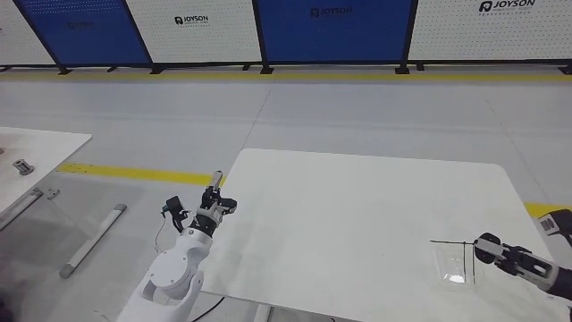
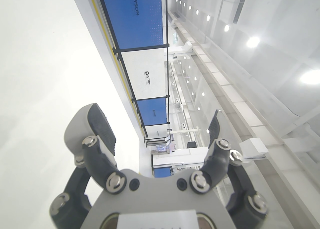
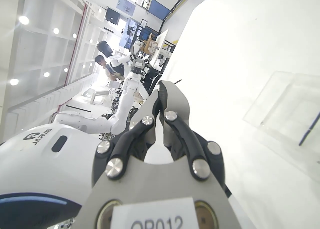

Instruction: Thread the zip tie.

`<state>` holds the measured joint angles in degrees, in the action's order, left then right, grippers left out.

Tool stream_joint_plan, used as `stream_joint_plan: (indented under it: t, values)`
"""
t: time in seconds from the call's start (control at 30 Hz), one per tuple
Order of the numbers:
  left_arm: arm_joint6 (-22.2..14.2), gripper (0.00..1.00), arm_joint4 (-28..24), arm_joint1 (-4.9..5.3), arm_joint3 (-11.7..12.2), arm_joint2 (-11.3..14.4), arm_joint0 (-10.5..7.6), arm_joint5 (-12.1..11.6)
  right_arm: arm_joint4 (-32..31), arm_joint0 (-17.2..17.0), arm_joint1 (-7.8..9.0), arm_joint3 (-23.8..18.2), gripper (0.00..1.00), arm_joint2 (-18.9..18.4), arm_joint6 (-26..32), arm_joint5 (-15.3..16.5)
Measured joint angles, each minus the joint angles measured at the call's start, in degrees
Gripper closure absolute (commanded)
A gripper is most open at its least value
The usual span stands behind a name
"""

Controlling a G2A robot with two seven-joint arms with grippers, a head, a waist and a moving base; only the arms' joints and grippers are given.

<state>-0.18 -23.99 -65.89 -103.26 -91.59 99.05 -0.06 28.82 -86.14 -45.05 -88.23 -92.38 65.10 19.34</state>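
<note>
A thin black zip tie (image 1: pixel 451 242) sticks out level from my right gripper (image 1: pixel 480 247) toward the table's middle. In the right wrist view the right gripper (image 3: pixel 160 97) is shut, with a short black end of the zip tie (image 3: pixel 178 81) poking past its fingertips. Another dark strip (image 3: pixel 309 130) runs over a clear tray (image 3: pixel 282 104); I cannot tell whether it is the same tie. This strip (image 1: pixel 466 262) crosses the clear tray (image 1: pixel 450 273) near the table's front right. My left gripper (image 2: pixel 157 115) is open and holds nothing, at the table's left edge (image 1: pixel 214 195).
The white table (image 1: pixel 357 224) is bare between the two arms. A second white table (image 1: pixel 40 148) with a small metal part (image 1: pixel 22 166) stands to the left. A grey bar (image 1: pixel 94 240) lies on the floor beside it. Blue and white partition panels (image 1: pixel 331 9) line the back.
</note>
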Motion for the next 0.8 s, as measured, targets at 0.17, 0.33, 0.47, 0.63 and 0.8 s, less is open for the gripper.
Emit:
stream_joint_plan:
  t: [0.17,0.33,0.47,0.63,0.8]
  values:
    - [-7.67,0.0,-0.6,0.02,-4.61,2.29,-0.57,0.31,-0.01,0.0,0.0,0.0,1.0,0.0,0.0,0.0]
    - [-12.64,0.0,2.48,-0.22,-8.9,8.52,-2.11,2.17,-0.01,0.0,0.0,0.0,1.0,0.0,0.0,0.01]
    - [-17.65,0.0,4.52,-0.4,-7.83,14.64,-4.51,6.18,-0.01,0.0,0.0,0.0,1.0,0.0,0.0,0.01]
    - [-22.86,0.0,9.61,-0.05,-4.54,17.35,-6.58,8.95,-0.01,0.0,0.0,0.0,1.0,0.0,0.0,0.01]
    - [-22.71,0.0,9.46,-0.07,-4.62,17.28,-6.52,8.87,0.8,-0.39,-0.32,-0.97,1.0,0.11,-2.57,0.13]
